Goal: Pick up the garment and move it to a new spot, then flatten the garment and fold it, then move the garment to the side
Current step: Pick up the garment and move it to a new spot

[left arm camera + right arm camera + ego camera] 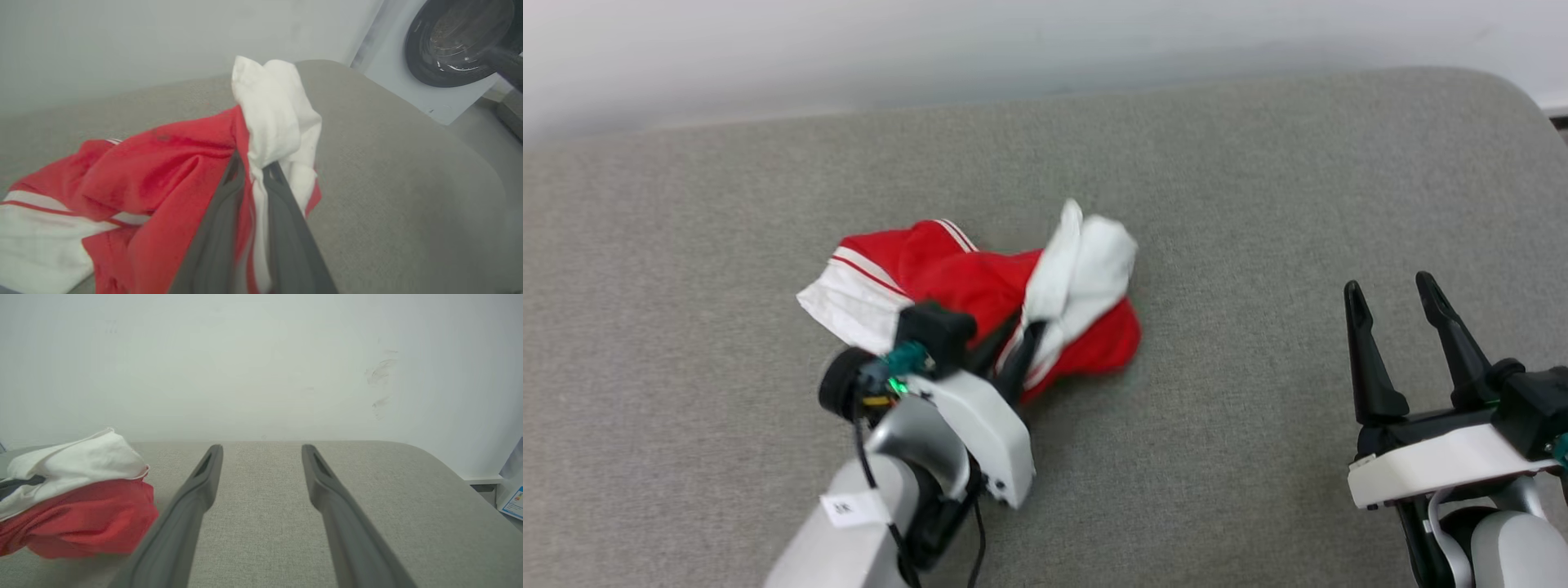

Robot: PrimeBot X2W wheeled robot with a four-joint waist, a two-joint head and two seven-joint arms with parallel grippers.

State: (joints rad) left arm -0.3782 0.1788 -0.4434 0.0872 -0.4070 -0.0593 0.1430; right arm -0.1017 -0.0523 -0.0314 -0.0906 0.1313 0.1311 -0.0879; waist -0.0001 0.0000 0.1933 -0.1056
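The garment (964, 278), a red jersey with white sleeves and striped trim, lies crumpled in the middle of the grey cushioned surface (1258, 204). My left gripper (1017, 335) is shut on the garment, pinching a bunch of red and white cloth that rises in a white peak above the fingertips. The left wrist view shows the cloth squeezed between the two dark fingers (282, 192) of that gripper (255, 165), with the garment (163, 163) spreading to the left. My right gripper (1392, 286) stands open and empty well to the right. In the right wrist view its gripper (261, 449) points over bare cushion, the garment (81, 514) at the left edge.
A pale wall (1013, 49) runs along the far edge of the cushioned surface. A white washing machine (441, 61) with a dark round door stands beyond the surface's rounded corner in the left wrist view. Bare cushion lies all around the garment.
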